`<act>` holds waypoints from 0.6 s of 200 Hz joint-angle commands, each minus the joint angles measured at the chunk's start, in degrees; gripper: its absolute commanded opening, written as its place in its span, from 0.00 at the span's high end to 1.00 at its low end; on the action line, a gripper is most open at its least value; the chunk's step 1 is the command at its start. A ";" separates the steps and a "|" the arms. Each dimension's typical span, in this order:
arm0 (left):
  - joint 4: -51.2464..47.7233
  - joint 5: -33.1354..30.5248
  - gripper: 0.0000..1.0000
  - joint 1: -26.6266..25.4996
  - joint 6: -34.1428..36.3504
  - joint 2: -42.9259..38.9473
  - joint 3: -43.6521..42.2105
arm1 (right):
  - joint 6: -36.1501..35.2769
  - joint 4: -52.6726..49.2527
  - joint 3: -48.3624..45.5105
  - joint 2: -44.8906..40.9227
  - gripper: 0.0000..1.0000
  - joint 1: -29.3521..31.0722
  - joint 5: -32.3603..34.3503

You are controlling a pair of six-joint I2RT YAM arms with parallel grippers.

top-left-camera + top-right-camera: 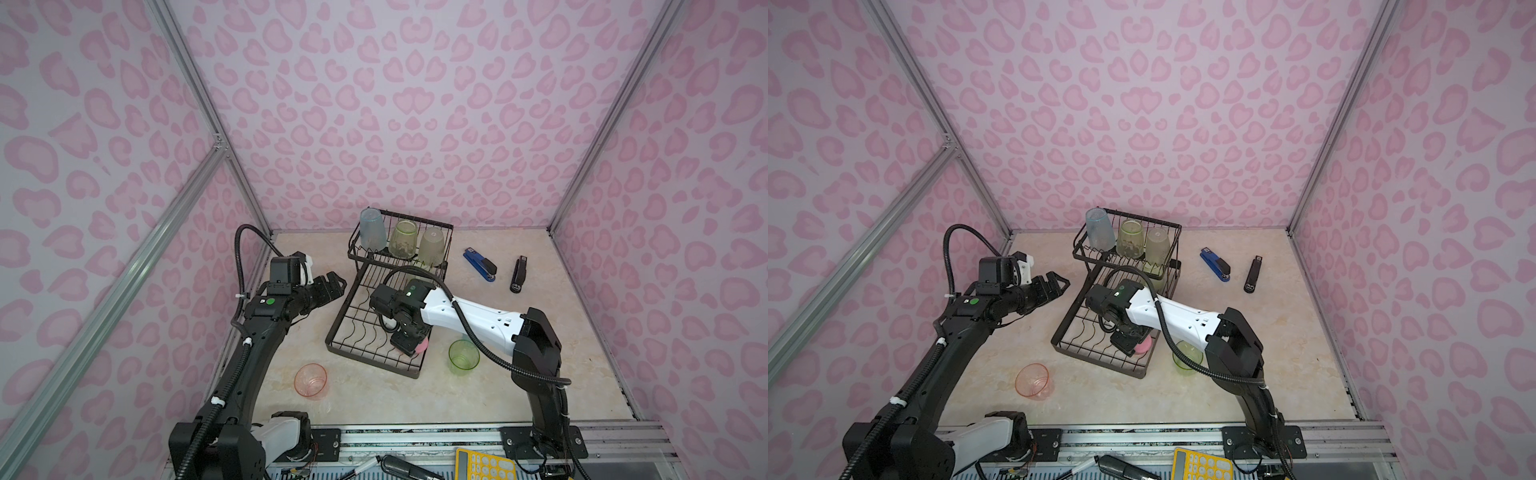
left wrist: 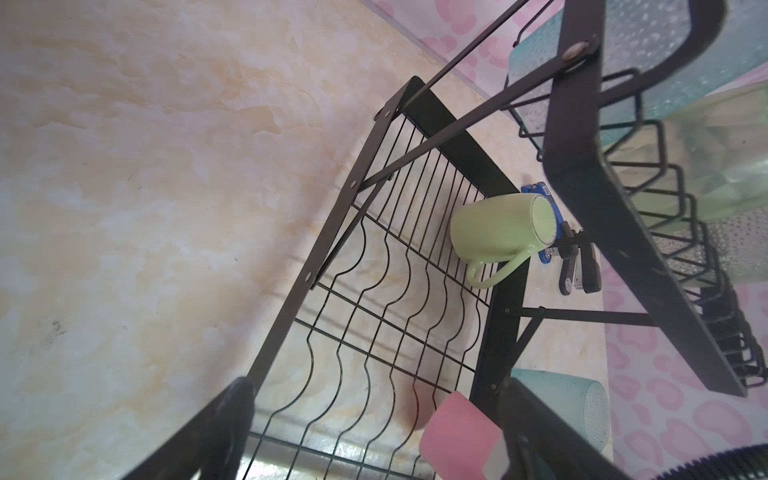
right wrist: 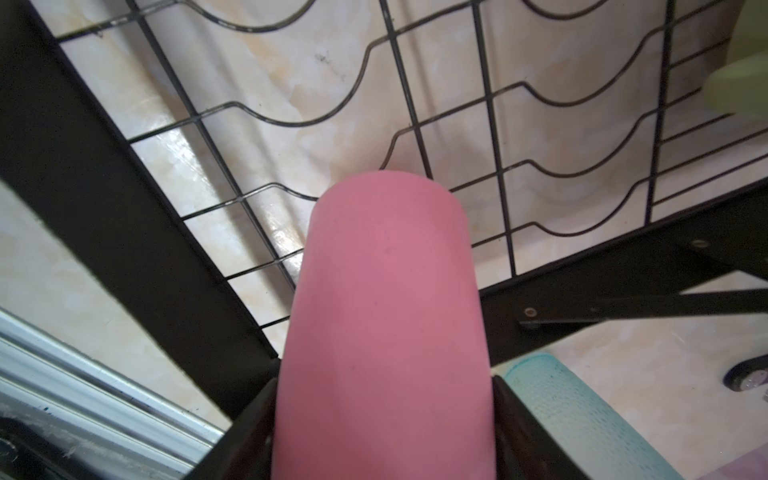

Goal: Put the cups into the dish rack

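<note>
Solid pink plastic tumbler [image 3: 386, 311]: fills the right wrist view, over the near corner of the rack's lower tray. Whether it touches the wire cannot be told.
Right pincer [image 3: 384, 399]: opening to let go of that tumbler, with 1 finger to each side. This looks like the placing step, with release under way.
Left pincer [image 1: 334, 284]: jaws spread and empty, hovering beside the rack's left rim, probably to stay clear of the working arm.
Black wire dish rack [image 1: 347, 305]: sits askew in the middle of the marbled worktop [image 1: 540, 374].
Raised basket [image 1: 417, 217]: holds 3 cups mouth-down, presumably to drain: translucent blue tumbler [image 1: 372, 232], translucent green tumbler [image 1: 403, 241], translucent beige tumbler [image 1: 432, 247].
Pale-green handled mug [image 2: 494, 232]: on the lower tray beneath the basket, base showing.
Loose cups: translucent pink tumbler [image 1: 311, 380] and bright green tumbler [image 1: 463, 355] stand mouth-up near the rack. Teal textured tumbler [image 2: 573, 407] sits just outside it.
Bystanders: blue stapler [image 1: 480, 264] and black stapler [image 1: 518, 274], apart from the rack; yellow calculator [image 1: 484, 465] at the front rail.
Writing: none legible; the calculator keys are too small to read.
</note>
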 commanded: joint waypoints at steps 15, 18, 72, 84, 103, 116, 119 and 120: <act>1.42 0.31 0.06 0.10 -0.01 -0.20 -0.12 | -0.75 0.75 1.74 1.26 0.28 0.91 1.90; 1.36 0.27 0.06 0.07 -0.01 -0.30 -0.12 | -0.75 1.09 1.81 1.34 0.27 0.96 2.05; 1.14 -0.43 0.06 0.07 0.17 -0.40 -0.04 | -0.71 6.94 3.75 1.37 0.19 1.18 4.48; 1.01 -0.61 0.05 0.12 0.25 -0.40 0.03 | -0.25 8.89 3.30 0.62 0.16 1.29 4.66; 0.95 -0.91 0.05 0.15 0.23 -0.57 0.06 | 0.04 11.94 2.13 -0.64 0.13 1.27 5.04; 0.93 -1.18 0.05 0.31 0.21 -0.66 0.05 | 0.61 13.07 1.74 -1.20 0.13 1.27 6.56; 0.98 -1.18 0.05 0.28 0.25 -0.67 0.00 | 0.73 13.36 1.66 -1.46 0.13 1.27 6.94; 0.98 -1.23 0.05 0.30 0.25 -0.67 -0.02 | 0.78 13.46 1.60 -1.55 0.13 1.27 7.02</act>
